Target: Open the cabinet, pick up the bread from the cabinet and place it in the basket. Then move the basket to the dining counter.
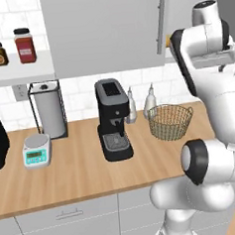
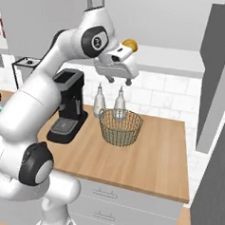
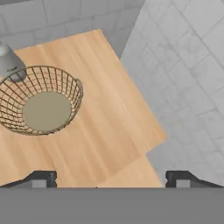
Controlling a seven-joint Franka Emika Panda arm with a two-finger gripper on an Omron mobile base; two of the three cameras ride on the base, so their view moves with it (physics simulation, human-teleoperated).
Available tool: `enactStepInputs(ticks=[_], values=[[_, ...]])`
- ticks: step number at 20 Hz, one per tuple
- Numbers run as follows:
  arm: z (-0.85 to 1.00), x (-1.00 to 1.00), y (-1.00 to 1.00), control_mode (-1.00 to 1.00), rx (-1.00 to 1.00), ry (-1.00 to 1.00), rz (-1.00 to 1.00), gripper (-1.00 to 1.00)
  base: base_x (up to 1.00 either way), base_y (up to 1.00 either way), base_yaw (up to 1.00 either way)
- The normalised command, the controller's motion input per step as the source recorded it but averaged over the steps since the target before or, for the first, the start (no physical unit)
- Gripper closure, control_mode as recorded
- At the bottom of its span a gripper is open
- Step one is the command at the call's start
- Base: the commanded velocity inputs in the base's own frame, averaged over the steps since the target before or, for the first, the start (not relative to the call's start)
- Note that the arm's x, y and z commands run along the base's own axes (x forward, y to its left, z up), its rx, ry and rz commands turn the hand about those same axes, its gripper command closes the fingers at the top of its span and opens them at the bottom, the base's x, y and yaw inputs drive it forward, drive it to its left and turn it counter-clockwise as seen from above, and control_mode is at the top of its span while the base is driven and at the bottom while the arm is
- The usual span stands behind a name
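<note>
Up beside the open cabinet [image 1: 103, 31], the pincer [image 2: 118, 76] hangs with its jaws spread wide and nothing between them, pointing down over the worktop [image 2: 149, 160]. In the right base view the bread [image 2: 130, 44], a small yellow-orange lump, sits on the cabinet shelf [image 2: 170, 59] at about 1 o'clock from the pincer, higher than the fingertips and just behind the hand. The basket [image 2: 120, 127] stands on the worktop almost straight below, at 6 o'clock from the pincer in that view; in the hand view the basket [image 3: 41, 100] lies toward 10 o'clock and is empty. Judging from this, the coming move depends on lifting and turning the hand toward the shelf, since the jaws now face down and away from the bread. The bread looks roundish, so no long axis can be made out
</note>
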Motion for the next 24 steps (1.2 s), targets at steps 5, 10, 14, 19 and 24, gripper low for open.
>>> enactStepInputs(ticks=[5,10,14,19,24], values=[[0.19,0.16,0.73,-1.0,0.47,-0.82,-0.15,-1.0,0.0,0.0,0.0],[0.57,0.07,0.6,-1.0,0.16,-0.93,0.02,-1.0,0.0,0.0,0.0],[0.63,0.0,0.39,-1.0,-0.04,-0.64,0.24,-1.0,0.0,0.0,0.0],[0.15,0.06,0.47,-1.0,-0.34,-0.15,0.28,-1.0,0.0,0.0,0.0],[0.0,0.19,0.36,-1.0,-0.32,0.0,0.12,-1.0,0.0,0.0,0.0]])
